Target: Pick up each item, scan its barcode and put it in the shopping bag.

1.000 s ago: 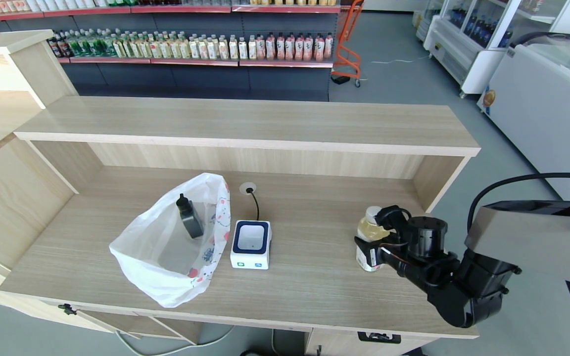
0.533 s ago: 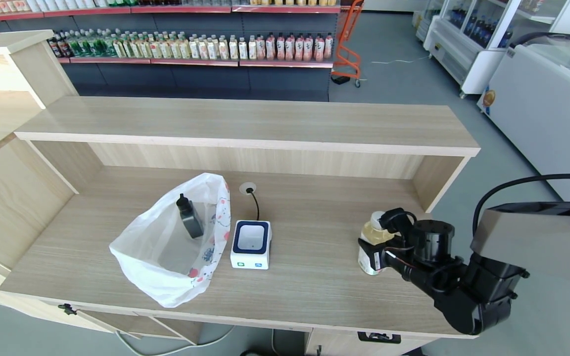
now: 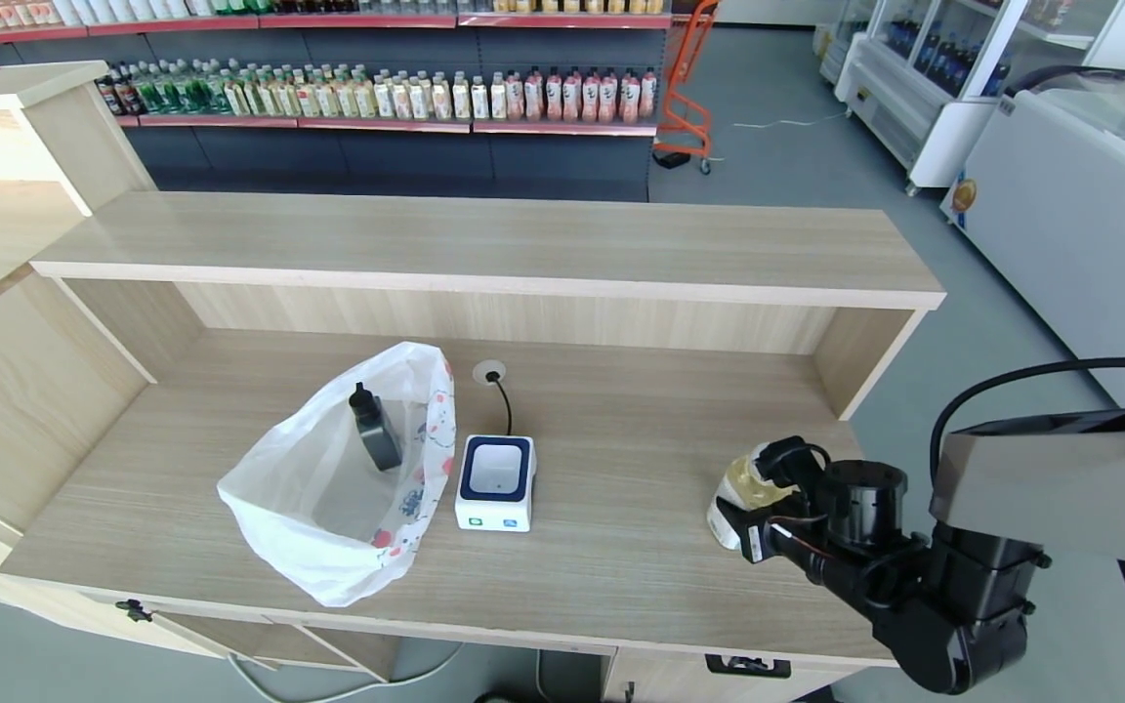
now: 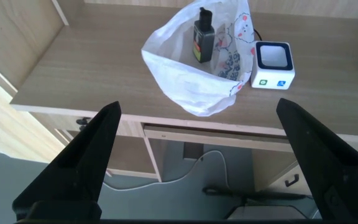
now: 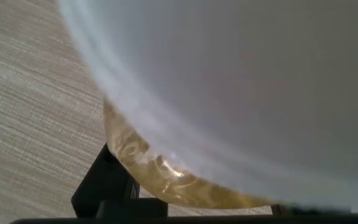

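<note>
While the right gripper (image 3: 764, 500) sits clamped round the body of the yellow drink bottle (image 3: 740, 480), the bottle leans at the right end of the counter (image 3: 611, 557), well apart from the scanner (image 3: 495, 482). It's full of liquid, so probably hefty, and the smooth plastic could slip. A mid-body hold looks soundest.

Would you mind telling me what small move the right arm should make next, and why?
Probably lift the bottle and carry it left toward the scanner, label facing its window. The right pincer is shut on the bottle, tilted at the right end of the counter, while the scanner sits mid-counter beside the shopping bag, well apart from it.
</note>
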### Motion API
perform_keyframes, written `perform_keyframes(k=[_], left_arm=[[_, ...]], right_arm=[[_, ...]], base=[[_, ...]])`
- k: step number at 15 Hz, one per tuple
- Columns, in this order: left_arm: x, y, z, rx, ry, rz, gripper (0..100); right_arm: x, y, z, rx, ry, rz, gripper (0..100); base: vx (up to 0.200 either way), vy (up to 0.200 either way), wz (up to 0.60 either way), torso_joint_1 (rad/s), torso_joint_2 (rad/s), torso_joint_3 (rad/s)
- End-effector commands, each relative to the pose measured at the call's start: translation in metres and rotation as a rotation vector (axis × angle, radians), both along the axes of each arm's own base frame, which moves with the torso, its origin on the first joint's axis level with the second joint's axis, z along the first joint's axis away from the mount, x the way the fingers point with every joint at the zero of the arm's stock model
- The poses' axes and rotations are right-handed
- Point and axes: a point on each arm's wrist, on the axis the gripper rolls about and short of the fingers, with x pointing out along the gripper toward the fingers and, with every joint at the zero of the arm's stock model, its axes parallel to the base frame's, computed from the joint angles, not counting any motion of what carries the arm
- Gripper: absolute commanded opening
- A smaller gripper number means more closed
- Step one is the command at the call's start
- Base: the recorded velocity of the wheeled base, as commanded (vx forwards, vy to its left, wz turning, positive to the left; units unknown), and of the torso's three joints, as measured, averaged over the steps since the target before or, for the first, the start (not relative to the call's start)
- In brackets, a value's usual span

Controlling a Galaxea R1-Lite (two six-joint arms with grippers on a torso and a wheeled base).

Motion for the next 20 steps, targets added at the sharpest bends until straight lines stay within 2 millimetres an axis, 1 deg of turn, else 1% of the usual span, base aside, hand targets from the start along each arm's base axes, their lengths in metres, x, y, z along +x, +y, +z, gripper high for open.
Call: perform_keyframes(k=[1,3,5,6,7,8,9,10,11,12,13,14,17,18,20], left_arm=[[0.0,0.0,0.0,0.0,0.0,0.0,100],[0.0,0.0,0.0,0.0,0.0,0.0,100],[0.0,0.0,0.0,0.0,0.0,0.0,100],[0.0,0.0,0.0,0.0,0.0,0.0,100],[0.0,0.0,0.0,0.0,0.0,0.0,100],[0.0,0.0,0.0,0.0,0.0,0.0,100],[0.0,0.0,0.0,0.0,0.0,0.0,100],[0.0,0.0,0.0,0.0,0.0,0.0,100],[0.0,0.0,0.0,0.0,0.0,0.0,100],[0.0,0.0,0.0,0.0,0.0,0.0,100],[0.0,0.0,0.0,0.0,0.0,0.0,100],[0.0,0.0,0.0,0.0,0.0,0.0,100],[0.0,0.0,0.0,0.0,0.0,0.0,100],[0.0,0.0,0.0,0.0,0.0,0.0,100],[0.0,0.0,0.0,0.0,0.0,0.0,100]], right_arm=[[-0.001,0.0,-0.004,-0.001,0.007,0.001,0],[-0.005,-0.001,-0.005,-0.001,0.01,0.001,0],[-0.004,0.0,-0.007,-0.001,0.01,0.002,0],[-0.004,0.001,-0.004,0.007,0.0,0.004,0],[-0.003,0.002,0.007,0.03,-0.031,0.0,0],[-0.002,0.001,0.025,0.085,-0.066,-0.012,0],[-0.005,0.0,0.061,0.211,-0.128,-0.032,0],[-0.017,-0.004,0.091,0.301,-0.115,-0.018,0],[-0.035,-0.009,0.119,0.383,-0.069,0.049,0],[-0.051,-0.013,0.137,0.444,-0.032,0.127,0],[-0.051,-0.013,0.137,0.444,-0.032,0.127,0],[-0.072,-0.017,0.159,0.555,-0.001,0.316,0],[-0.082,-0.01,0.16,0.567,0.046,0.475,0],[-0.089,-0.005,0.158,0.565,0.075,0.538,0],[-0.099,0.008,0.154,0.557,0.109,0.605,0]], base=[[0.0,0.0,0.0,0.0,0.0,0.0],[0.0,0.0,0.0,0.0,0.0,0.0],[0.0,0.0,0.0,0.0,0.0,0.0],[0.0,0.0,0.0,0.0,0.0,0.0],[0.0,0.0,0.0,0.0,0.0,0.0],[0.0,0.0,0.0,0.0,0.0,0.0],[0.0,0.0,0.0,0.0,0.0,0.0],[0.0,0.0,0.0,0.0,0.0,0.0],[0.0,0.0,0.0,0.0,0.0,0.0],[0.0,0.0,0.0,0.0,0.0,0.0],[0.0,0.0,0.0,0.0,0.0,0.0],[0.0,0.0,0.0,0.0,0.0,0.0],[0.0,0.0,0.0,0.0,0.0,0.0],[0.0,0.0,0.0,0.0,0.0,0.0],[0.0,0.0,0.0,0.0,0.0,0.0]])
